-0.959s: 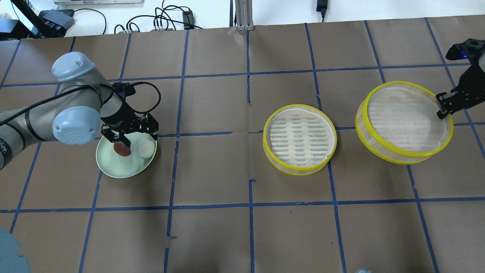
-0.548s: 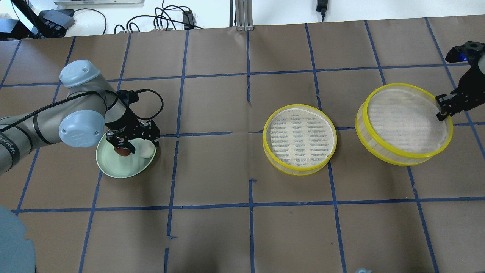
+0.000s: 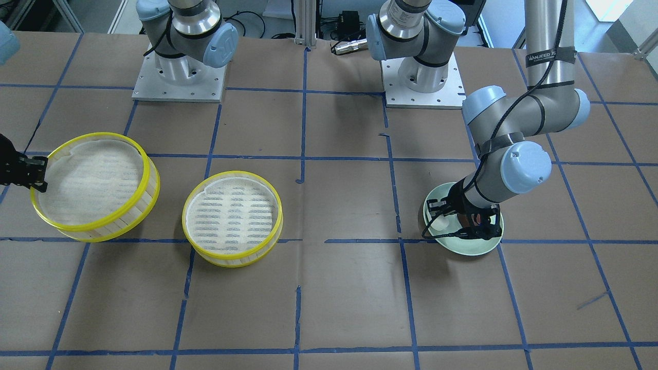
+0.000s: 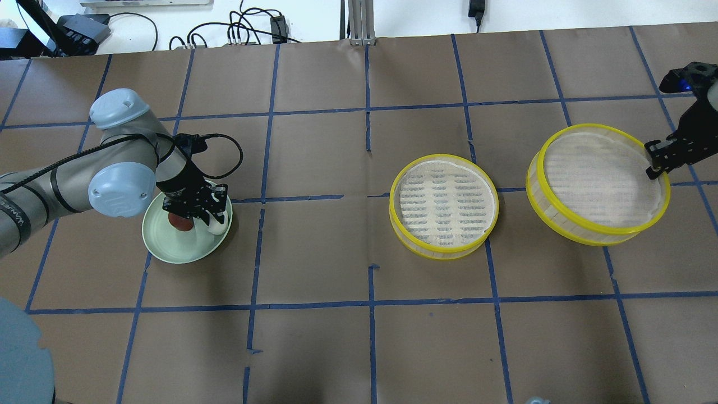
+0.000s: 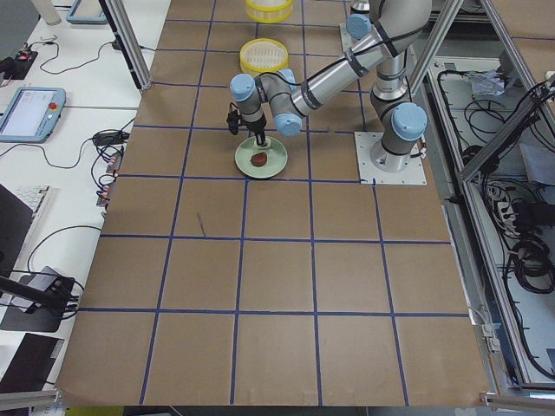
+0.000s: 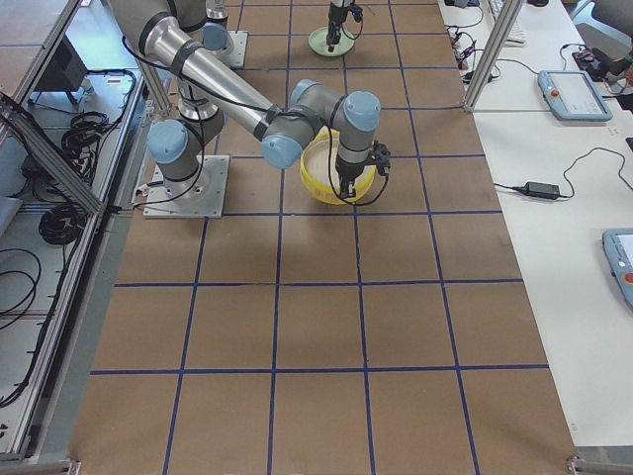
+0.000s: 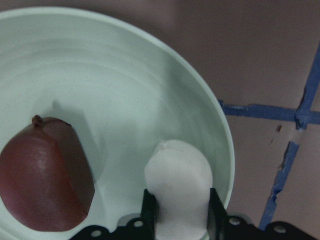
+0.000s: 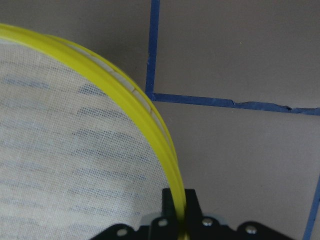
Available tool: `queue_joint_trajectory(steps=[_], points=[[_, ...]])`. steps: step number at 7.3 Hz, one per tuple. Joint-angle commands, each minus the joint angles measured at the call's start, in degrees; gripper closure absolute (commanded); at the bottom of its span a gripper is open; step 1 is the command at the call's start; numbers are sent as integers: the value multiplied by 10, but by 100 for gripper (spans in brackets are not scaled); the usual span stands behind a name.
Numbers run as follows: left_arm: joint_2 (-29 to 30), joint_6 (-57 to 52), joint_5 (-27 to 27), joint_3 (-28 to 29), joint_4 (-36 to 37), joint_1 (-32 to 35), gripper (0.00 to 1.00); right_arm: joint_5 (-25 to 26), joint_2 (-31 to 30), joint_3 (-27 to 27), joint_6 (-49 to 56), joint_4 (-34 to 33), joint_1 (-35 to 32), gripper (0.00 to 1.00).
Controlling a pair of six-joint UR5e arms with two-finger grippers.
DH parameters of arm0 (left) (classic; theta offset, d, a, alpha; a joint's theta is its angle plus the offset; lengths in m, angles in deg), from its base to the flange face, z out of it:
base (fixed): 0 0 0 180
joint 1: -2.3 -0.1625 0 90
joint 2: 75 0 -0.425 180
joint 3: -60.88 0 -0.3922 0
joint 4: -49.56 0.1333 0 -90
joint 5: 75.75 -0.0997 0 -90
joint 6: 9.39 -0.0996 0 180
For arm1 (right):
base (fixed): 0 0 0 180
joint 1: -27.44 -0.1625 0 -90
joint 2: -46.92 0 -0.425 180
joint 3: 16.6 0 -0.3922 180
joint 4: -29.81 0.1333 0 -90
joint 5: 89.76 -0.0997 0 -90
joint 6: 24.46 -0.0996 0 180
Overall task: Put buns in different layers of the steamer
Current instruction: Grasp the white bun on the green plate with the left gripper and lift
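The white bun (image 7: 177, 180) and the dark reddish-brown bun (image 7: 42, 182) lie on the pale green plate (image 7: 100, 75). My left gripper (image 7: 181, 220) is down in the plate (image 4: 174, 249), shut on the white bun (image 4: 218, 225), one finger on each side. The brown bun (image 4: 180, 223) lies free beside it. My right gripper (image 4: 652, 166) is shut on the yellow rim (image 8: 135, 97) of the right steamer layer (image 4: 595, 125) and holds it tilted off the table. The other steamer layer (image 4: 443, 159) sits empty mid-table.
Both robot bases (image 3: 177, 77) stand at the table's near side. Brown paper with blue tape lines covers the table (image 4: 336, 252). Cables (image 4: 235, 31) lie beyond the far edge.
My left gripper has come down a little and closed further, its fingers now on the white bun. The right gripper and its held layer have barely moved.
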Motion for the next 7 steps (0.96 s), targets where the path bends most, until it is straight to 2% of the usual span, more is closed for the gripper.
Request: queue_joint_trajectory(steps=[1,2,3,4,6,7], points=[[-14,-14,-39,12,-6,1,92,2,-2,3,0,0,1,90],[-33,-8,-57,28,-39,11,93,7,-4,4,3,0,1,90],[-52,39,-50,68,-91,41,93,8,-6,5,5,0,1,90],[-54,93,-39,112,-126,100,93,8,-6,1,-1,-1,1,90],[-51,264,28,157,-121,220,92,8,-5,2,4,-4,2,89],[-35,308,81,158,-98,266,92,8,-5,1,5,-9,2,89]])
